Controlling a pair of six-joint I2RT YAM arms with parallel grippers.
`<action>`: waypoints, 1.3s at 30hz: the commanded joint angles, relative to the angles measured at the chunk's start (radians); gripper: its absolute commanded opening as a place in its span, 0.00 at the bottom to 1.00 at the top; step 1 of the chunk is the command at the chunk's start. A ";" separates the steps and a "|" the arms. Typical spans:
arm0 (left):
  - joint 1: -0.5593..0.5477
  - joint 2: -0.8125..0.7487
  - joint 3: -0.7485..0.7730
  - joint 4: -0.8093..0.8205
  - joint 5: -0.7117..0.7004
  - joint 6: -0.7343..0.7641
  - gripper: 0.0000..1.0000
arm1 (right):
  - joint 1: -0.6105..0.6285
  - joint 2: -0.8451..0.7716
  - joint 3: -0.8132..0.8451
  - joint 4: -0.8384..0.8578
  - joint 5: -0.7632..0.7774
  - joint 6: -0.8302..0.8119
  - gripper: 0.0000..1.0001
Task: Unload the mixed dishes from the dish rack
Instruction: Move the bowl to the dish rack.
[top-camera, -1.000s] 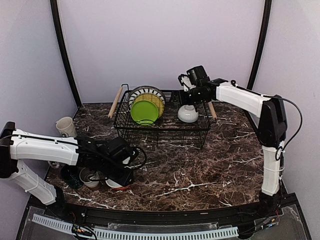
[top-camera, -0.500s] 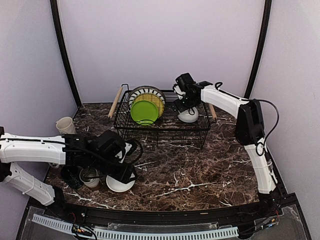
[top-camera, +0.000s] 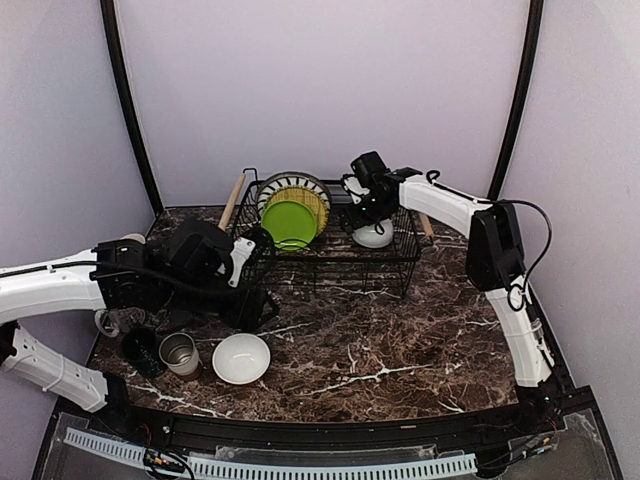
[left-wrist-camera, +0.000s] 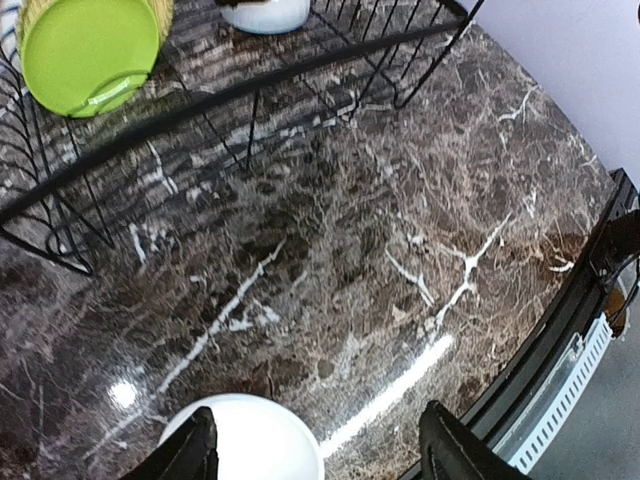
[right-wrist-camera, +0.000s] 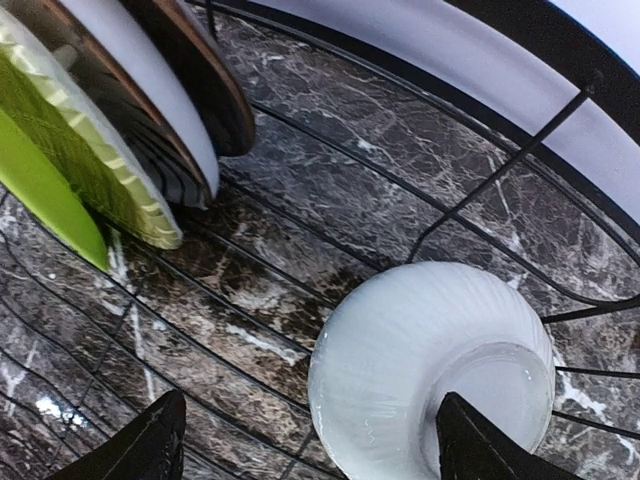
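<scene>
1. Dark veined marble (top-camera: 400, 330) under pale lilac walls carried the dish rack (top-camera: 330, 262) at its far middle; a table bowl (top-camera: 241, 358), a steel cup (top-camera: 179, 353) and a dark mug (top-camera: 140, 350) stood outside it at the near left.
2. Inside the rack, a lime-green plate (top-camera: 290, 222), a yellow plate (top-camera: 312, 203) and a grey plate (top-camera: 293, 180) stood on edge at the left end; an upturned bowl (right-wrist-camera: 430, 370) lay at the right end.
3. The right gripper (right-wrist-camera: 310, 420) hung over the upturned bowl, jaws spread; one finger overlapped its foot ring, the other stood out over the wires; nothing was pinched.
4. The left gripper (left-wrist-camera: 318, 430) was spread and empty above the table bowl.
5. The upturned bowl looked like glazed ceramic: stiff, slick, breakable; its ribbed dome would likely slide from the pads, so the foot ring or the rim seemed the surer hold; the wires could catch the rim on lifting.
</scene>
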 joint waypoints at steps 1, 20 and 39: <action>0.006 -0.025 0.104 -0.049 -0.125 0.102 0.69 | -0.003 -0.039 -0.091 0.002 -0.263 0.098 0.83; 0.029 -0.037 0.120 -0.026 -0.140 0.148 0.71 | 0.097 -0.384 -0.403 0.181 -0.526 0.258 0.95; 0.047 -0.022 0.125 -0.029 -0.119 0.150 0.71 | -0.044 -0.021 0.044 0.107 -0.182 0.072 0.99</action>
